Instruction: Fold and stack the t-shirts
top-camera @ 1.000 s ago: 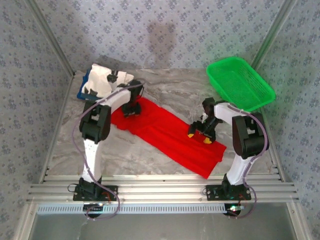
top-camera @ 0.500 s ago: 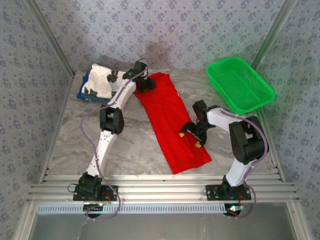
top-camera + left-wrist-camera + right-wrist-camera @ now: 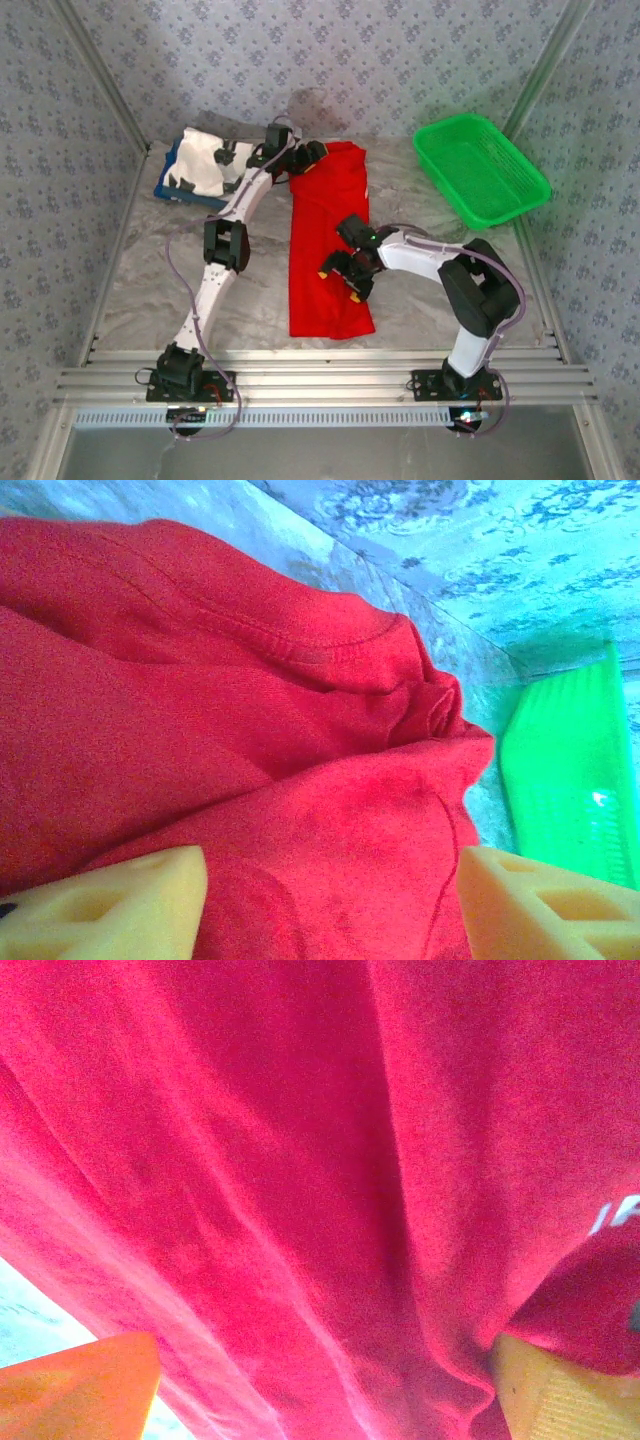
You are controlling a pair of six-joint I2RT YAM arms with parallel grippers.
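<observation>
Top external view shows metal rails (image 3: 320, 380) along the near edge, with both arm bases bolted to them, and beyond them a grey marbled table (image 3: 130, 280) closed in by walls (image 3: 400, 60) papered in a small blue flower pattern. The red shirt (image 3: 325, 220) lies in the middle of the table as a long narrow strip running from near to far. The right gripper (image 3: 341, 284) sits over the near half of the strip with its jaws spread wide and nothing pinched between them. In the right wrist view its pads (image 3: 80, 1385) stand at the two bottom corners with creased red cloth filling the space between, but whether they press on the cloth I cannot tell. A bit of white print is cut off at the right edge there, too little to read. The left arm reaches far across the table, its gripper (image 3: 308, 156) at the far end of the strip and hiding part of that end. In the left wrist view its yellow fingers (image 3: 100, 900) are apart, the bunched red hem lying loose past them, unheld. Far left, the white shirt (image 3: 205, 165) with black marks rests on a blue tray (image 3: 165, 190), partly behind the left arm. Far right sits a green basket (image 3: 480, 165).
</observation>
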